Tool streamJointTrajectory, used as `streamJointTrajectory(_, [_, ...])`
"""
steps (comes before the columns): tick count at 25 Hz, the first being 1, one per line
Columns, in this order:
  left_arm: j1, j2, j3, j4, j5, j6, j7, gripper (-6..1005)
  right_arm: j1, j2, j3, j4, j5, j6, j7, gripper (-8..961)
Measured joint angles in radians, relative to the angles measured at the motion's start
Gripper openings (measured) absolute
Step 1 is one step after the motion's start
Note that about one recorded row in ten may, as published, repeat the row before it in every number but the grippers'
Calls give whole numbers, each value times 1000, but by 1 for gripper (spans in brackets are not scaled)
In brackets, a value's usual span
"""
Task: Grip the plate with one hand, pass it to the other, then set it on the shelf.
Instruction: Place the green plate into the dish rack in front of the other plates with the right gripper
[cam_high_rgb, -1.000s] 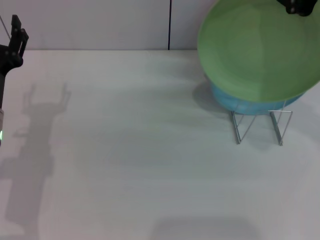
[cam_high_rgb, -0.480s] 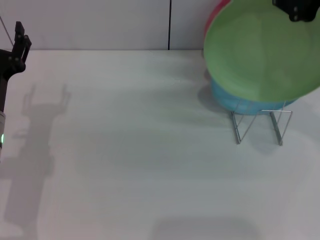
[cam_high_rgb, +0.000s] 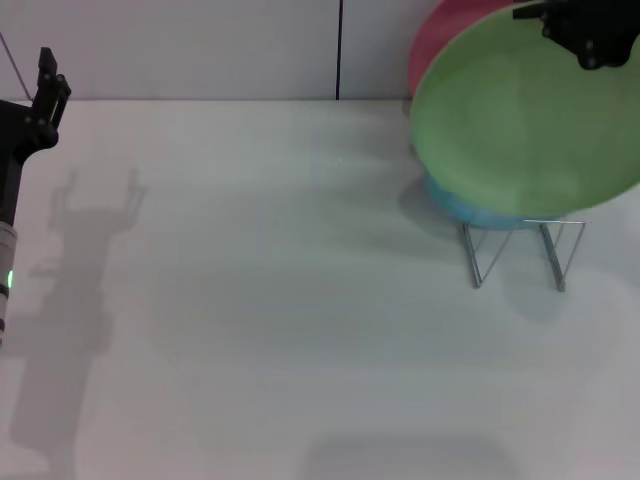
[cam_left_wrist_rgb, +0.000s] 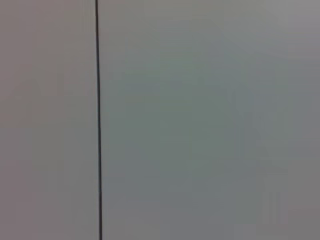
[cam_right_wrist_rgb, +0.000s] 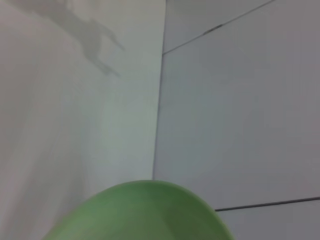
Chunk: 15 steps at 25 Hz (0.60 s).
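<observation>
While right end effector (cam_high_rgb: 585, 35) grips plate (cam_high_rgb: 525, 115) (now lower), pink plate (cam_high_rgb: 440, 40) emerges; left unclear.

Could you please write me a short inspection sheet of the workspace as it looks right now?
Surface: white table, shadows only.
Job's things: green plate held tilted above the wire shelf, not yet seated.
Clutter: blue plate in the shelf; pink plate behind the green one.
Grippers: right claw on the green plate's upper rim; left claw idle at the far left edge, raised.
Cables: nothing seen.
Surroundings: pale wall panels with a dark vertical seam.
</observation>
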Motion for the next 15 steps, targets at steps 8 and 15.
streamJointTrajectory(8, [-17,-3,14,21,-5,-11,0,827,-8,-1,1,-3,0,15,-43,37])
streamJointTrajectory(15, [-19,-3,14,20,-6,-13,0,827,-21,-1,-5,4,-1,12,-66,37])
